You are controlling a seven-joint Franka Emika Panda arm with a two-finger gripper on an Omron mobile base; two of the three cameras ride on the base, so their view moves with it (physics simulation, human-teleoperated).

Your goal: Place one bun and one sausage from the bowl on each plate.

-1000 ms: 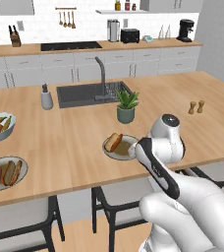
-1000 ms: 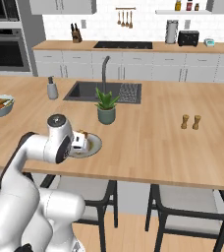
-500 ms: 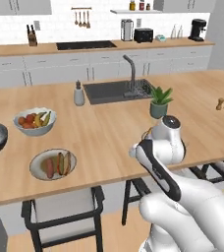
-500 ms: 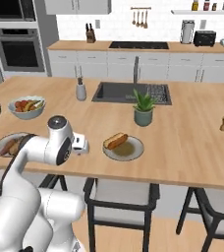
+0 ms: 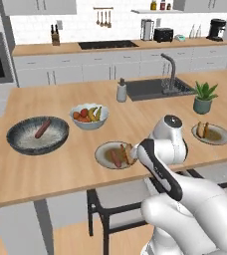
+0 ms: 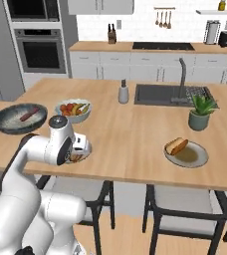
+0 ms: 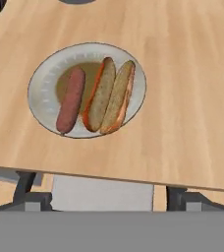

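- Left base view: the dark ribbed bowl [image 5: 37,134] sat far left on the island with one sausage [image 5: 42,128] in its pale inside. The near plate [image 5: 116,155] carried a sausage and bun, partly behind the arm. The far plate [image 5: 211,134] lay right, by the plant [image 5: 204,97].
- Right base view: the far plate's bun [image 6: 176,146] showed plainly; the near plate hid behind the wrist. The fruit bowl [image 6: 73,109] stood beside the dark bowl.
- Hand view: near plate's grey rim, split bun [image 7: 109,96] beside its sausage [image 7: 71,99]. The claw hung spread wide, empty; fingertips unseen.
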